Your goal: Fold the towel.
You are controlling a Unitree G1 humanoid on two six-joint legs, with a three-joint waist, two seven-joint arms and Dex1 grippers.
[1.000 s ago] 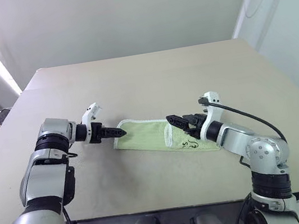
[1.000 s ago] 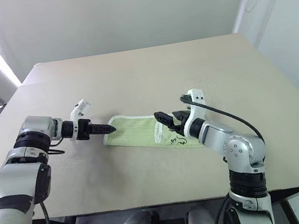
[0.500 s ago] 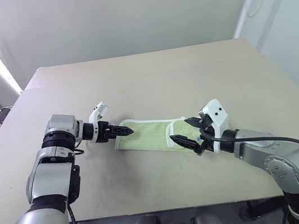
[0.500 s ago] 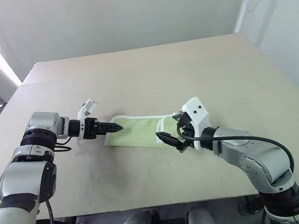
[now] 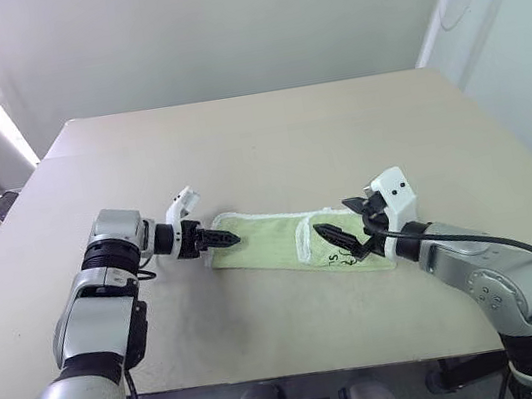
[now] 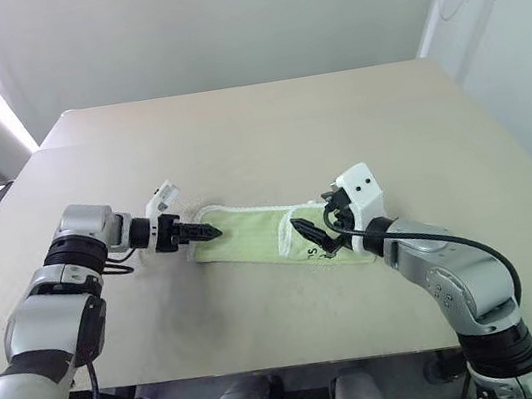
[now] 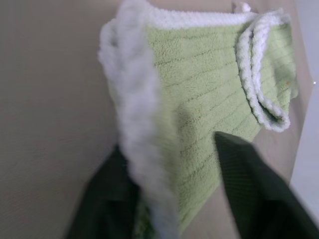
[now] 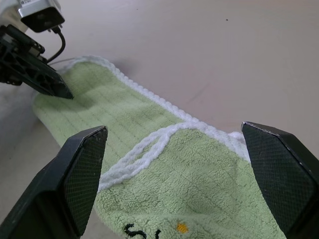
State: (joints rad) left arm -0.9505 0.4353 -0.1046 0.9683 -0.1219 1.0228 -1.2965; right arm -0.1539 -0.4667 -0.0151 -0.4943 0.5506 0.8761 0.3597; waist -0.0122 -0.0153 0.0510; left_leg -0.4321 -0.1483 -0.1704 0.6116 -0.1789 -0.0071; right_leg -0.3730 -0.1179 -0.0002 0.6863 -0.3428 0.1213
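Beige table (image 5: 268,148): left pincer (image 5: 223,236) is closing around the towel (image 5: 263,242) end; right pincer (image 5: 343,228), wide open, has risen.

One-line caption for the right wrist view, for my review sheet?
Open right gripper poised over the folded green towel on the table, left gripper at its far end.

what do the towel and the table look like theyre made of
Towel: looks like soft terry or microfibre cloth, lime green, with a fuzzy ribbed pile showing in both wrist views and a white yarn-stitched edging. Table: a smooth, matte beige top, probably laminate or painted board; it shows no grain and little glare, so the exact material stays open.
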